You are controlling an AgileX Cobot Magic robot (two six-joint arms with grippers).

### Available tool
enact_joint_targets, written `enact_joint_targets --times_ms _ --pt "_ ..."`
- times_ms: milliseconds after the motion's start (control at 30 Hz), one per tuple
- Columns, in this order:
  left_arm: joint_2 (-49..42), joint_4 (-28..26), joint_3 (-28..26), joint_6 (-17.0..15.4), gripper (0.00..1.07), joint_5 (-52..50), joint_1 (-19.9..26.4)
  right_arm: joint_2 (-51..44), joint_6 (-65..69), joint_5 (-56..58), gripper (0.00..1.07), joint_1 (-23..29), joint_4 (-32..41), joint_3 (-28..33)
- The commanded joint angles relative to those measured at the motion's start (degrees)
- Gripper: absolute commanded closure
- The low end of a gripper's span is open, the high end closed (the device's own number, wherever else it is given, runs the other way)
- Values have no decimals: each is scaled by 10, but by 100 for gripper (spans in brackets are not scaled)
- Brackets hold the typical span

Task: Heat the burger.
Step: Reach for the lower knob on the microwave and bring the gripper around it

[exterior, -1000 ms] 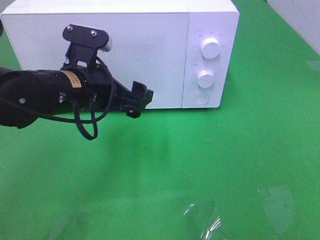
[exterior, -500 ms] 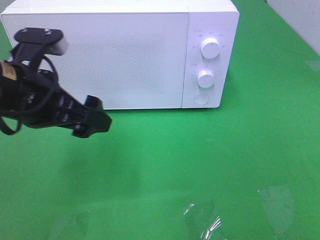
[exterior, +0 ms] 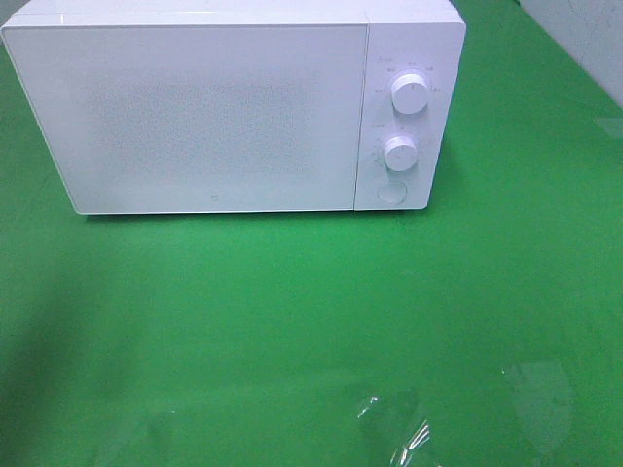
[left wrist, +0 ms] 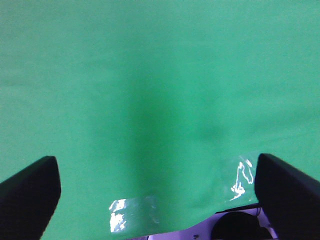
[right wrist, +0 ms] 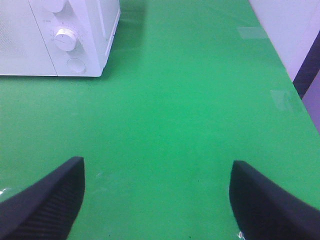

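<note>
Over on the left, the left hand (left wrist: 155, 165) hangs above bare green table (left wrist: 160, 75), its two dark fingers (left wrist: 30, 195) spread wide with nothing between them, a shiny patch of clear tape (left wrist: 120, 212) just below. Out of shot in the high view, that one. Moving across, the white microwave (exterior: 214, 117) sits at the back of the table (exterior: 292, 321), long side facing us, door shut flat. The burger shows in none of the views, so which way it points and where it lies I cannot tell, and that frosted door gives nothing away about what is inside. Right of the door, the control panel: upper knob (exterior: 410, 94), lower knob (exterior: 400, 153), round button (exterior: 391, 192) beneath them. In front, a broad run of green cloth, only crinkled clear tape (exterior: 399, 428) near the front edge. Further right, the right hand (right wrist: 155, 167) hovers over the cloth, jaws parted and empty, the microwave's (right wrist: 65, 35) panel corner ahead of it and the table's right edge (right wrist: 295, 75) running beside a pale wall.
</note>
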Motion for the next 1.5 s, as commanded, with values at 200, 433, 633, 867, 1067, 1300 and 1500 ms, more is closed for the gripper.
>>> enact_joint_targets --times_ms 200,433,633,867,1067,1300,1500 --pt "-144 26 6 0 9 68 25 -15 -4 -1 31 -4 -1 1" --pt "-288 30 65 -5 9 53 25 -15 -4 -1 31 -4 -1 1" --pt "-419 40 139 0 9 51 25 -15 -4 -1 31 -4 -1 1" --pt "-481 49 182 0 9 51 25 -15 -5 -1 31 -4 -1 1" --pt "-499 54 184 50 9 52 25 -15 -5 -1 31 -4 -1 1" --pt "-499 54 184 49 9 52 25 -15 -5 -1 31 -4 -1 1" --pt "-511 54 184 48 9 52 35 -15 -5 -1 31 -4 -1 1"
